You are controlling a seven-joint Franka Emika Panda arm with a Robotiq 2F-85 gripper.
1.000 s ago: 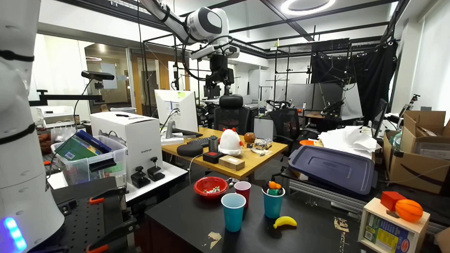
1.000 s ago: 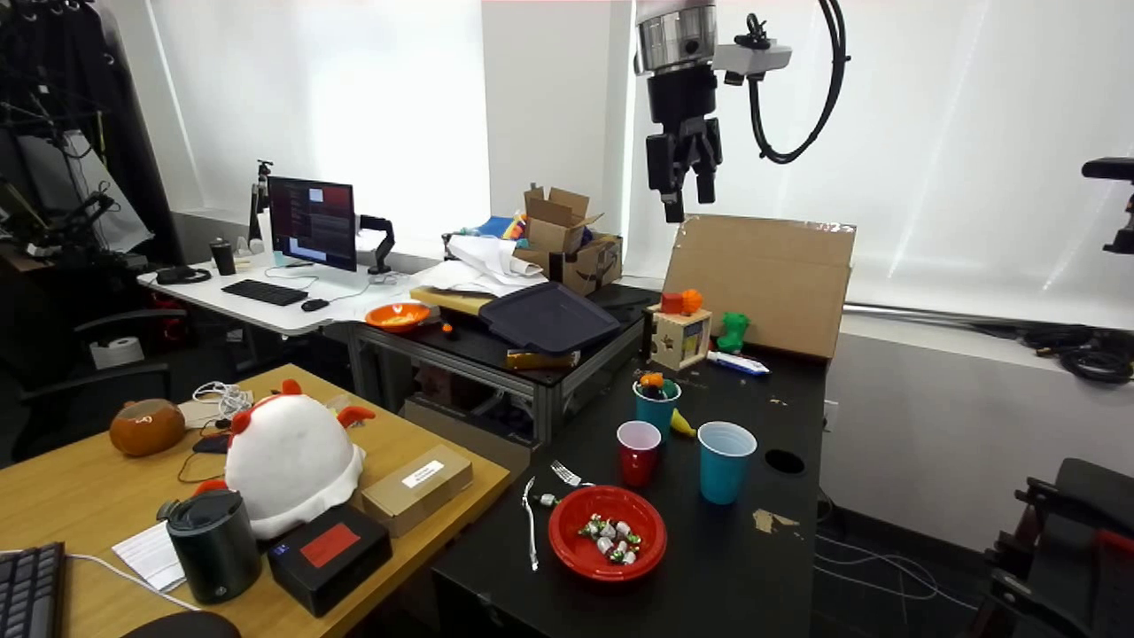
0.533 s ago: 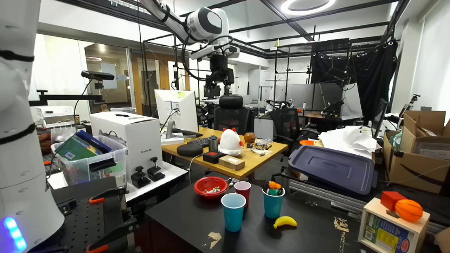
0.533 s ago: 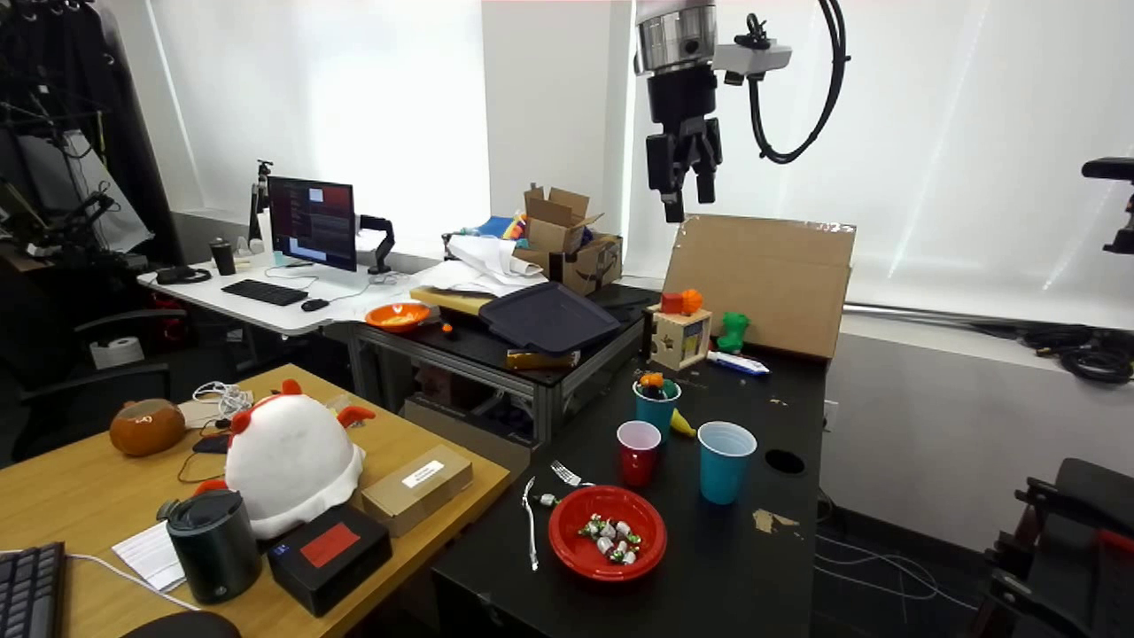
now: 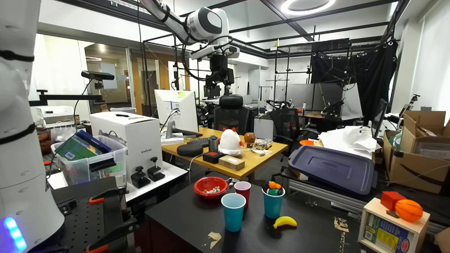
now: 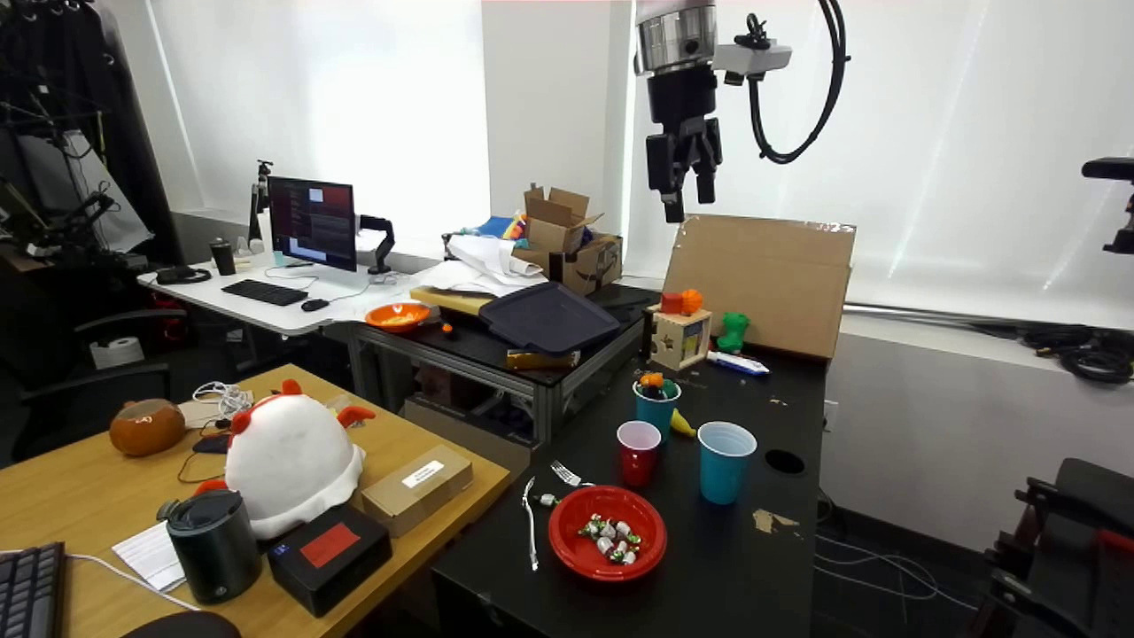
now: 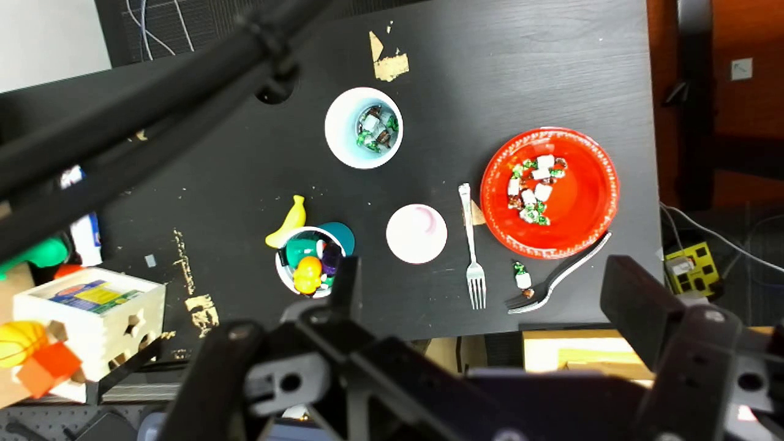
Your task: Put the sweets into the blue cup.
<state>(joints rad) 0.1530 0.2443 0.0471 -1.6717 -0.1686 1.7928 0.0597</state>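
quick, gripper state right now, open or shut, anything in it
Gripper: open, nothing held between its fingers.

Bare counter (image 7: pixel 453 79), wrist view's upper centre
Passable between blue cup (image 7: pixel 340 131) and red bowl (image 7: pixel 582 190); red cup (image 7: pixel 416 236) stands mid-frame.

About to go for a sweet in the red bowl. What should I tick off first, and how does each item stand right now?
1. End effector open and unloaded: ok, jaws apart with nothing between them.
2. Sweets available in the red bowl: ok, several lie clustered there.
3. Blue cup upright with room: ok, a few wrapped pieces lie at its bottom.
4. Only one possible target: not ok, a second blue cup holds toys; the other seems the likelier target.
5. End effector down at the bowl: not ok, it hangs high above the black table.
6. Loose sweet clear of the fork beside it: cannot tell whether they touch.
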